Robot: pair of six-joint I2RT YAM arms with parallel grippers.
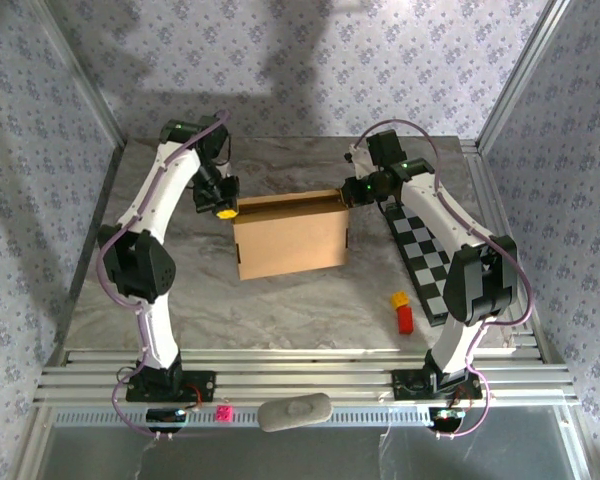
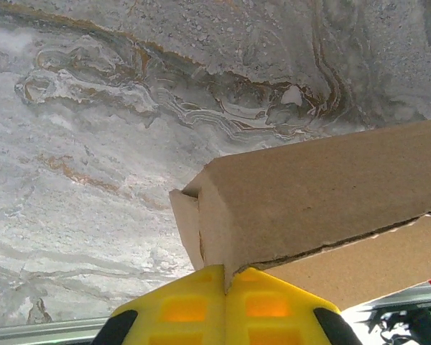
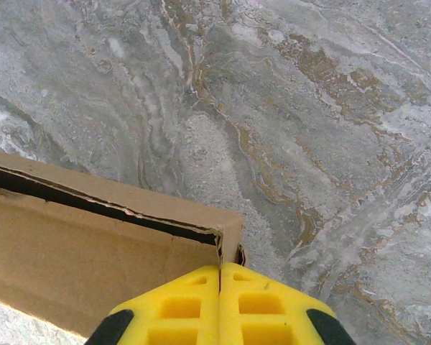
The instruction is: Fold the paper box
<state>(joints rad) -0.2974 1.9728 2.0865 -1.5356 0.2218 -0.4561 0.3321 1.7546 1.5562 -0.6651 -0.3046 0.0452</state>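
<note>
The brown paper box [image 1: 290, 238] is held with its far edge well above the middle of the marble table, its lid nearly down on the body. My left gripper [image 1: 223, 211] is shut on the box's far left corner; in the left wrist view the yellow fingers [image 2: 183, 309] pinch the cardboard edge of the paper box [image 2: 316, 194]. My right gripper [image 1: 348, 191] is shut on the far right corner; in the right wrist view the yellow fingers [image 3: 266, 305] clamp the side wall of the paper box [image 3: 79, 251], beside a dark gap under the lid.
A black-and-white checkered board [image 1: 420, 255] lies to the right of the box. Near it sit a yellow block [image 1: 399, 298] and a red block [image 1: 405, 319]. A grey oblong object [image 1: 294, 411] and a pink cube [image 1: 222, 412] rest on the front rail.
</note>
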